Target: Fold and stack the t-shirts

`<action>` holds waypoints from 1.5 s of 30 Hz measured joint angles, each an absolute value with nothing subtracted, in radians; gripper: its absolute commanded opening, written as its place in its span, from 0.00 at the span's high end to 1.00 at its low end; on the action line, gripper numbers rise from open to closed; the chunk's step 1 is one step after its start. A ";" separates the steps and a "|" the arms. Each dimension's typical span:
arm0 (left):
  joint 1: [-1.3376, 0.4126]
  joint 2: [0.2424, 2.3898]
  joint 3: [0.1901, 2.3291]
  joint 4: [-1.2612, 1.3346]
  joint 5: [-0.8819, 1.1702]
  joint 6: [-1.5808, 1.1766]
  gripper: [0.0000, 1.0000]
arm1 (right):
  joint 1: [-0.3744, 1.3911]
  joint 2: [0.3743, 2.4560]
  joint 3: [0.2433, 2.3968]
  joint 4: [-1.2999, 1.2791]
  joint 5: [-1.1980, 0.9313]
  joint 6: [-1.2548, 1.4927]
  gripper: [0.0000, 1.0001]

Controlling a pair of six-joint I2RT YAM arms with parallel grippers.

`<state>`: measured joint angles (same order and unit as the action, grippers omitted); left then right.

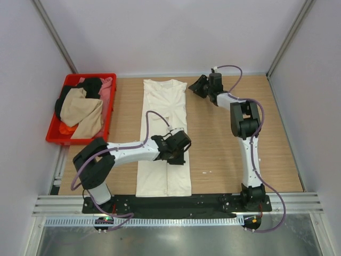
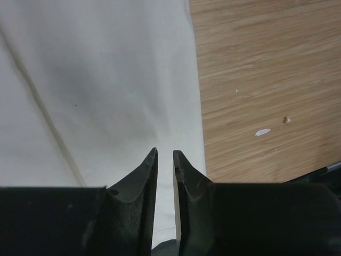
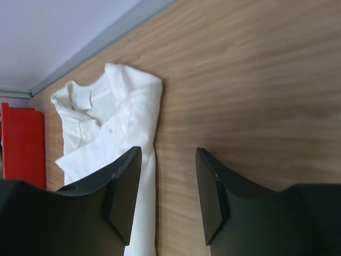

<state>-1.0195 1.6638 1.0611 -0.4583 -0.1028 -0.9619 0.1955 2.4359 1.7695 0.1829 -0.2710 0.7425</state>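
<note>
Cream t-shirt (image 1: 162, 106) lies folded into a long strip in the middle of the table (image 1: 218, 149), collar at far end. Left gripper (image 2: 165, 152) hovers over its near right edge, jaws a narrow slit apart, pinching nothing. Right gripper (image 3: 168, 152) sits beside the collar over wood, jaws spread, empty. Other t-shirts (image 1: 80, 112) are heaped in the red crate (image 1: 53, 137), far left.

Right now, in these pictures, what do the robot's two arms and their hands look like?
The left arm and right arm have white links with black joints, and a purple cable loops along each. The left hand and right hand are black, each with two tapered fingers.
</note>
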 measured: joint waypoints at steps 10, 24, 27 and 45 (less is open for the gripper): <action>-1.079 1.792 1.097 -0.428 -0.107 -0.976 0.83 | 0.196 2.615 2.010 0.239 -0.330 0.776 0.53; -1.095 1.798 1.097 -0.426 -0.129 -0.996 0.84 | 0.201 2.768 2.233 0.219 -0.332 0.801 0.99; -1.096 1.798 1.096 -0.425 -0.130 -0.998 0.84 | 0.201 2.788 2.260 0.212 -0.327 0.806 0.99; -1.097 1.798 1.093 -0.418 -0.130 -1.014 0.84 | 0.203 2.832 2.320 0.240 -0.286 0.777 0.99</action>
